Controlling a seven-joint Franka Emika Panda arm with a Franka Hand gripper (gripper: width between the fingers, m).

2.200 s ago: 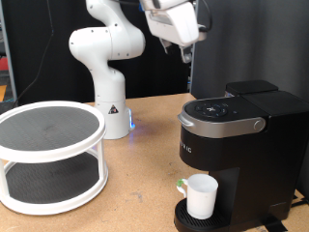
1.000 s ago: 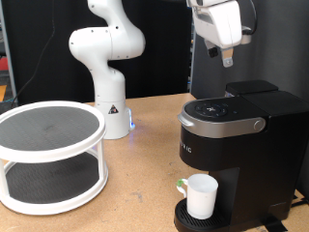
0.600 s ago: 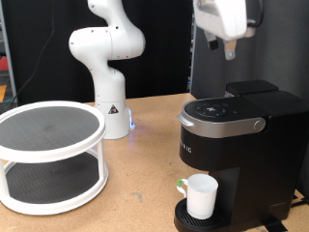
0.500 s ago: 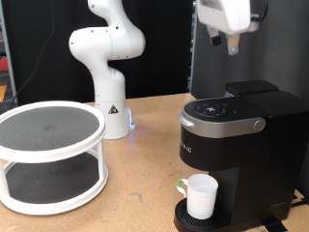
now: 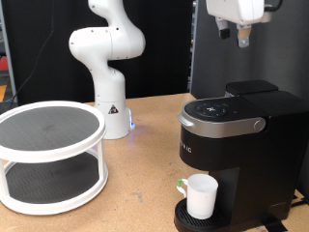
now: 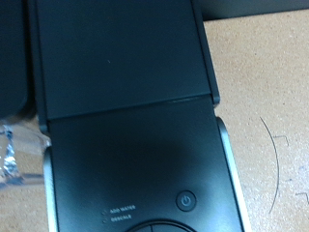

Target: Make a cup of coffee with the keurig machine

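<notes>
The black keurig machine stands at the exterior view's right on the wooden table, its silver-rimmed lid down. The white cup stands upright on the drip tray under the spout. My gripper hangs high above the back of the machine, near the exterior view's top. Its two fingers stand apart with nothing between them. The wrist view looks straight down on the machine's top, with the silver rim and the power button. The fingers do not show there.
A white two-tier round rack stands at the exterior view's left. The arm's white base stands at the back of the table. A black panel rises behind the machine.
The gripper has moved towards the exterior view's right and slightly up, and now hangs above the machine's back. The cup and the machine have not moved.
</notes>
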